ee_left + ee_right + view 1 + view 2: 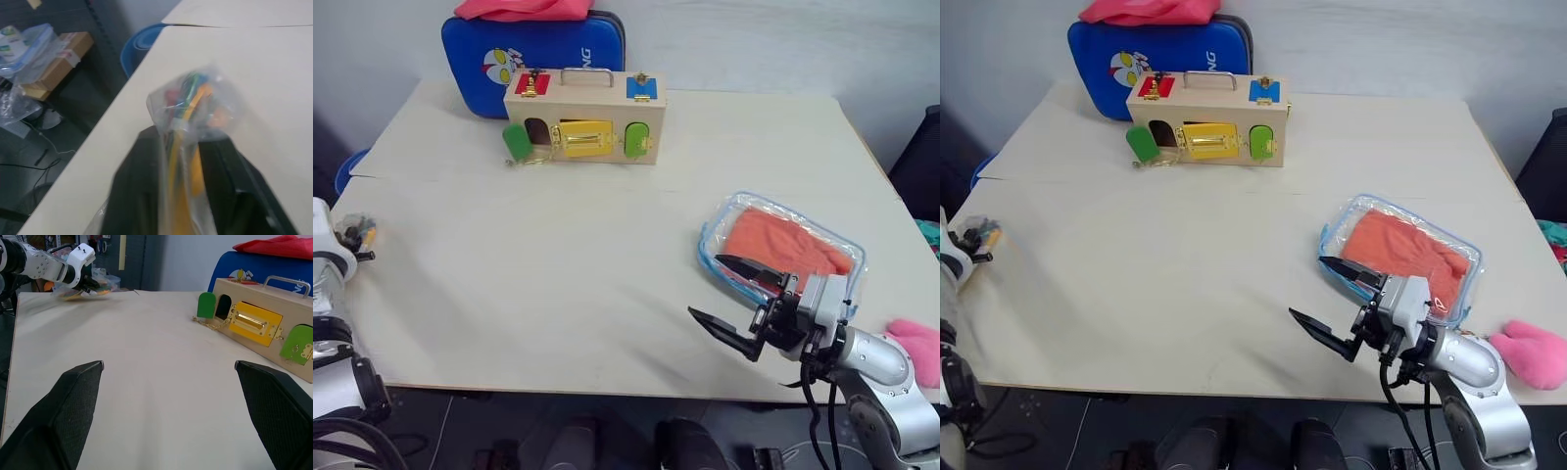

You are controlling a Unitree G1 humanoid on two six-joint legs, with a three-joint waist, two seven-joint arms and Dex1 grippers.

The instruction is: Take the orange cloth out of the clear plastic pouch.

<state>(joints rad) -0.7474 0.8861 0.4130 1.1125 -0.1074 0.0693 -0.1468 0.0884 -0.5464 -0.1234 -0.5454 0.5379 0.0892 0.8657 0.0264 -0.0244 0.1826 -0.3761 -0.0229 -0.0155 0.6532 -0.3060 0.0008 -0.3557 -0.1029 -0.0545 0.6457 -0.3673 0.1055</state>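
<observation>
The clear plastic pouch (741, 202) with light blue edging lies flat on the table's right side, and the orange cloth (781, 243) is inside it. My right gripper (704, 285) hovers open just off the pouch's near left corner, one finger over its edge and nothing between the fingers. In the right wrist view that right gripper (168, 364) faces across the bare tabletop. At the table's far left edge my left gripper (354, 235) is shut on a small crinkly bag of coloured sticks (188, 105). It also appears as the left gripper (84, 282) in the right wrist view.
A wooden latch box (582, 122) stands at the back, with a blue case (533, 54) behind it carrying a pink-red cloth (524, 8). A pink fuzzy lump (915, 345) lies at the near right corner. A blue round thing (142, 44) sits below the left edge.
</observation>
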